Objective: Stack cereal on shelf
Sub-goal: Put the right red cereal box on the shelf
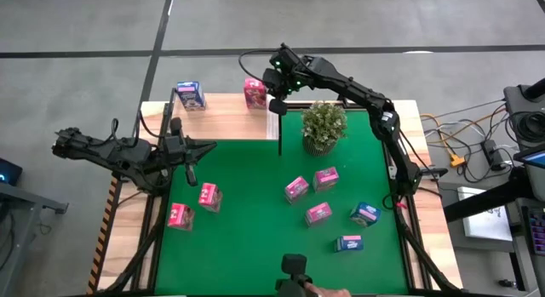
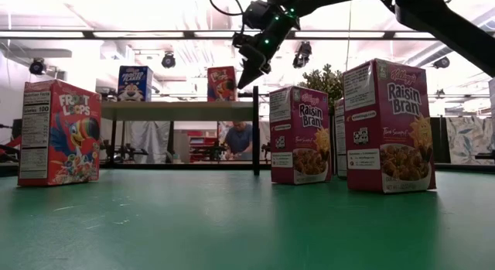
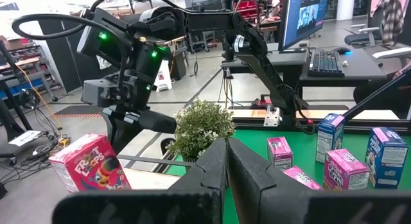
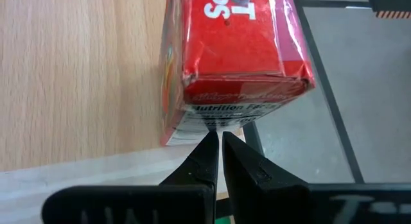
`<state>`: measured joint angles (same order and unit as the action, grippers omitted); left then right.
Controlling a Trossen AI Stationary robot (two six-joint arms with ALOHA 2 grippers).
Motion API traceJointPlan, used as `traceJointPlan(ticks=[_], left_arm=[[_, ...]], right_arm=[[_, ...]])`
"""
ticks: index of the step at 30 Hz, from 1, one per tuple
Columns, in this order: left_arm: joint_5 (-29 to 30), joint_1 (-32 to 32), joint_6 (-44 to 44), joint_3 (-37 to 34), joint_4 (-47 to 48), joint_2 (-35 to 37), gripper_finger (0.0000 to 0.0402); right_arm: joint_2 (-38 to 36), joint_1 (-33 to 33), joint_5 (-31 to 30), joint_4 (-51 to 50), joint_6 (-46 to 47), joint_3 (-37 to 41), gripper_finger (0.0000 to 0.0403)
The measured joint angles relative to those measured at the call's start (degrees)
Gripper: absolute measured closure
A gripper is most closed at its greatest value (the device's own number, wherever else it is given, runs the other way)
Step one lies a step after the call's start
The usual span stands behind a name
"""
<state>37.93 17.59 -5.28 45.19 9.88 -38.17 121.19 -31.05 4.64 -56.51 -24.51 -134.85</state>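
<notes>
The shelf is a pale wood board along the table's far side. A blue cereal box and a pink one stand upright on it. My right gripper hangs shut just right of the pink box, fingers pointing down at its side panel. My left gripper is shut and holds nothing, hovering over the green mat's left far part. Several more cereal boxes lie or stand on the mat, such as two pink ones and a blue one. My right gripper's shut fingertips stand at the lower edge of the pink box's nutrition-label side, coming from above. I cannot tell whether they touch it. The box stands upright on the shelf board.
A potted green plant stands on the mat just right of the right gripper. A black shelf upright rises at the shelf's right end. There is bare board between the two shelved boxes and right of the plant. A person sits in the room behind.
</notes>
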Motion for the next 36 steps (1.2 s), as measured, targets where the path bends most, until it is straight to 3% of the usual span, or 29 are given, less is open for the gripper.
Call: traceJointPlan(ticks=[30, 36], left_arm=[[-0.02, 0.02, 0.36, 0.0, -0.01, 0.0, 0.0402], [-0.02, 0.02, 3.0, 0.0, 0.43, 0.0, 0.0402]], right_arm=[[0.0, 0.04, -0.39, 2.35, -0.68, 0.0, 0.039], [-0.33, 0.03, -2.81, -0.51, -2.08, 0.0, 0.039]])
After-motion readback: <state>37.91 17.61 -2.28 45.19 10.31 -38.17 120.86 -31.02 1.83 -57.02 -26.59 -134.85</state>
